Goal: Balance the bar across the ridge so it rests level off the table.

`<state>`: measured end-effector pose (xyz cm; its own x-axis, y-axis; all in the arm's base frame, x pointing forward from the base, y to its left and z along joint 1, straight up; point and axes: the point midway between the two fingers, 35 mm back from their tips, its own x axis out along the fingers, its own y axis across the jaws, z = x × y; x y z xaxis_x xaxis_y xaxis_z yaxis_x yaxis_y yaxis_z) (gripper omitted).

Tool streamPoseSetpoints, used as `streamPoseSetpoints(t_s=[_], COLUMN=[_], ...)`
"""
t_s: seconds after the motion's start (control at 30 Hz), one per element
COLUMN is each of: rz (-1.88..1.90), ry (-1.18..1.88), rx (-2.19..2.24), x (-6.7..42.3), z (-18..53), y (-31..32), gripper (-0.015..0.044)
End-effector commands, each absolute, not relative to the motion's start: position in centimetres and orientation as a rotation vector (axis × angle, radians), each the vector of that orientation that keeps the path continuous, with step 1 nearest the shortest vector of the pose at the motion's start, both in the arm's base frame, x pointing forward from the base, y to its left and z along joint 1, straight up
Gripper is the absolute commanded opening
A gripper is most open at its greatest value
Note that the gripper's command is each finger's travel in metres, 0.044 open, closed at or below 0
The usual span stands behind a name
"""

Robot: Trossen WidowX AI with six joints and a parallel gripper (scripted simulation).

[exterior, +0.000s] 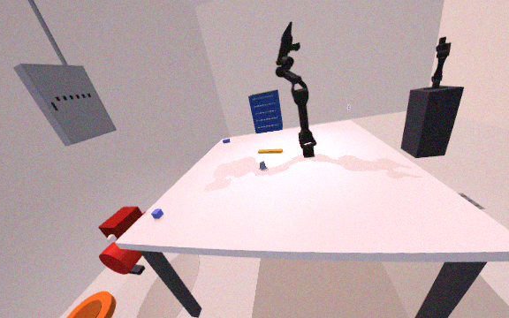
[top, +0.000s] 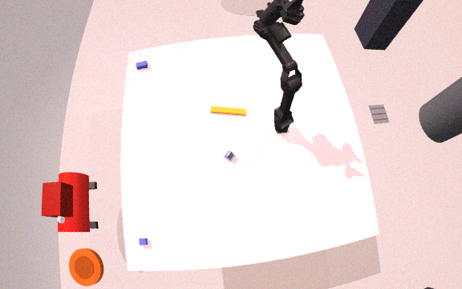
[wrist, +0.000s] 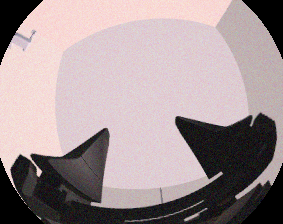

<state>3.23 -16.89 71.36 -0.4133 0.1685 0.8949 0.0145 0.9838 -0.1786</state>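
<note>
The yellow bar (top: 228,111) (exterior: 269,151) lies flat on the white table (top: 255,225) (exterior: 325,212), left of the arm's base. The ridge (top: 229,155) (exterior: 262,165), a small grey-blue wedge, stands on the table a little nearer the front than the bar, apart from it. My gripper (top: 293,6) (exterior: 288,31) (wrist: 141,127) is raised high above the table on the upright arm and points up and away. In the wrist view its fingers stand wide apart with only wall and ceiling between them. It is open and empty, far from the bar and the ridge.
Two small blue cubes (top: 142,65) (top: 143,242) sit near the table's left corners. A red object (top: 68,202) and an orange disc (top: 86,266) lie off the table at the left. A dark box (exterior: 431,121) stands to the right.
</note>
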Motion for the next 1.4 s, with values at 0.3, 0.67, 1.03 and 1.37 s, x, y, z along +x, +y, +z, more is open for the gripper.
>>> streamPoseSetpoints(t_s=[0.3,0.67,1.03,1.37], rz=[-0.163,-0.510,-0.750,-0.860], ry=[-1.818,-1.481,-1.068,-0.638], rx=[0.027,0.180,0.274,0.315], x=[8.2,15.7,22.9,29.0], z=[71.4,68.1,61.3,52.8], y=[-22.7,-29.4,-33.6,-35.1], gripper=[0.0315,0.0315,0.0315,0.0315])
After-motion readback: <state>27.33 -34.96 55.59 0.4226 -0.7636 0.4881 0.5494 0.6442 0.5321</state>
